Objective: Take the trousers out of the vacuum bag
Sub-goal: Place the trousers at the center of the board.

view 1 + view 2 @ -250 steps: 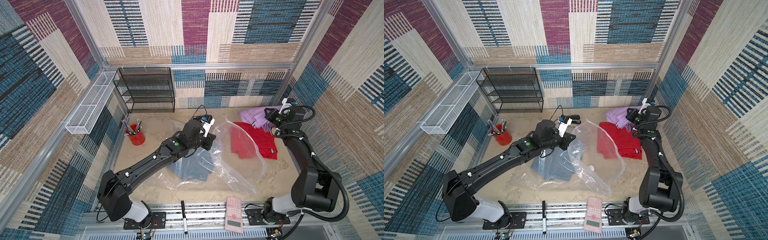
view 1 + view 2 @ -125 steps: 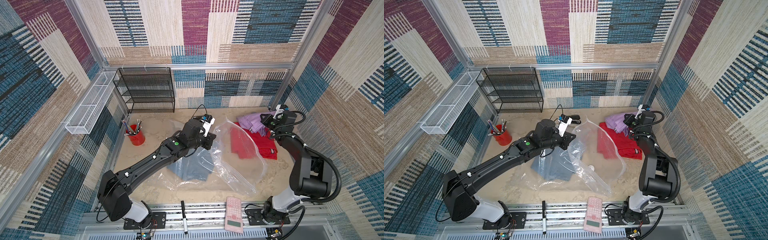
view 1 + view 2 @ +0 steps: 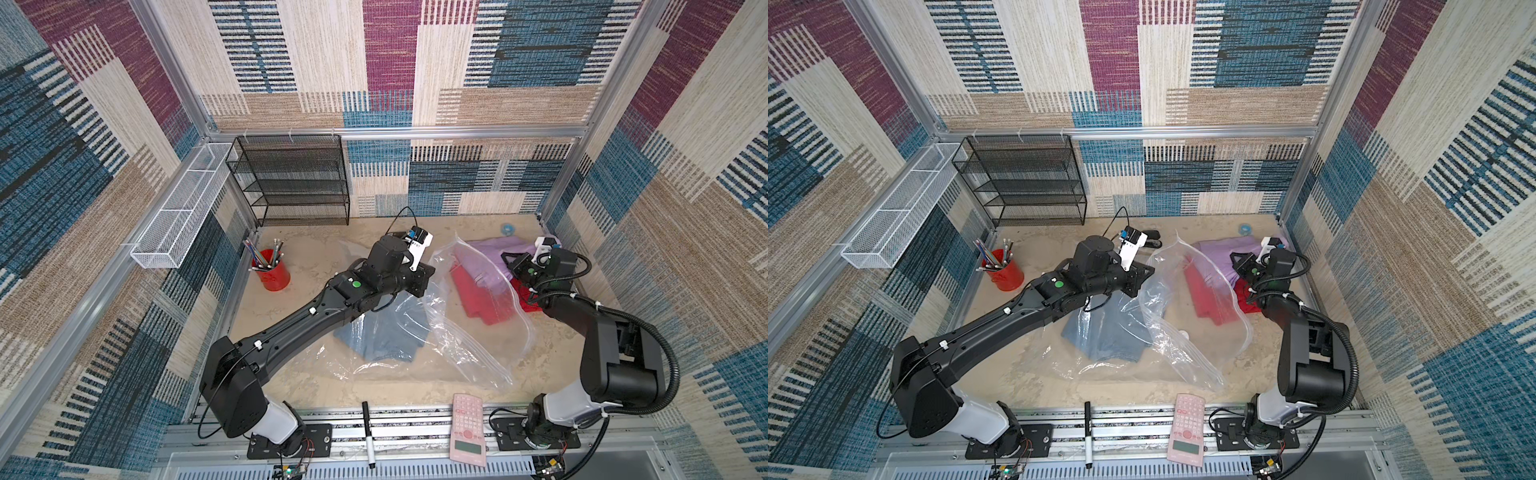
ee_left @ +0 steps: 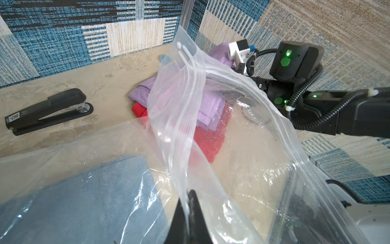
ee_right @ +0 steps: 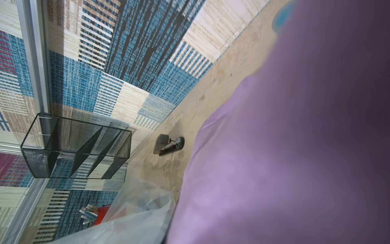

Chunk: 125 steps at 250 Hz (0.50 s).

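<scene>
The left gripper (image 4: 188, 202) has its fingers pinched together on a fold of film near the zip mouth of the vacuum bag (image 3: 465, 345), holding that lip raised off the table. The right gripper (image 3: 513, 266) sits on the lilac trousers (image 3: 498, 247) with its jaws almost closed. Its fingers are hidden, but lilac cloth fills most of the right wrist view, so it appears to have hold of that garment. The lilac pair lies on top of the red trousers (image 3: 478, 297), both at the bag's open mouth and partly behind the lifted film. The denim trousers (image 3: 386, 332) lie flat under the film beside the left arm. The step in hand looks like laying the lilac pair down on the red one. It goes best if the left arm holds the lip high and taut while the right lowers the lilac pair, so the cloth settles on the red pair instead of dragging it or the film along. Room is tight on that side: the right wall stands just behind the right arm, and a blue tape roll (image 3: 507, 227) sits near the back corner. The stapler (image 4: 48, 109) lies by the back wall. Bare table shows between the bag and the right arm's base.
</scene>
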Motion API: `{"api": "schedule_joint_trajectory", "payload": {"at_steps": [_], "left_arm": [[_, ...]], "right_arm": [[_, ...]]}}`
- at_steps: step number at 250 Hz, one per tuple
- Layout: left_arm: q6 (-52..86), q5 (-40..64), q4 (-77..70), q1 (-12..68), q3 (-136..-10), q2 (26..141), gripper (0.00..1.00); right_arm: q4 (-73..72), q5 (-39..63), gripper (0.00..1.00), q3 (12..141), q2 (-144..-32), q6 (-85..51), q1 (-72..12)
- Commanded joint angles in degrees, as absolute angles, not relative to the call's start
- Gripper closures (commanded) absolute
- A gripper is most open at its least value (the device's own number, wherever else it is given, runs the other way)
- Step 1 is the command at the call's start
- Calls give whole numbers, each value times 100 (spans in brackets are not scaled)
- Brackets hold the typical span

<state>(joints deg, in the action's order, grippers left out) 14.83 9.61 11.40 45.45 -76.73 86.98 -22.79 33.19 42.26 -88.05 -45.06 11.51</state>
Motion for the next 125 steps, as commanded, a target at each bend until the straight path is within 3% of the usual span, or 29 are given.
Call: {"api": "schedule_joint_trajectory", "payload": {"at_steps": [1, 37, 71, 88, 125], "left_arm": [[1450, 1067, 1140, 4544, -7743, 8712, 100], [1433, 1043, 1165, 4544, -7747, 8710, 100], [1421, 1031, 1160, 4535, -7750, 8723, 100], [1416, 1020, 1160, 4535, -7767, 8732, 100], [1419, 1003, 1169, 4525, -7787, 8745, 100]], "right_arm": [[-2653, 3789, 93, 3884, -8644, -5136, 1125], [-2617, 3819, 79, 3474, -8404, -5204, 1126], [-2589, 3856, 37, 3044, -8136, -5232, 1129], [-2519, 3866, 23, 2822, -7958, -5215, 1126], [-2196, 3811, 18, 2455, -7107, -5109, 1134]]}}
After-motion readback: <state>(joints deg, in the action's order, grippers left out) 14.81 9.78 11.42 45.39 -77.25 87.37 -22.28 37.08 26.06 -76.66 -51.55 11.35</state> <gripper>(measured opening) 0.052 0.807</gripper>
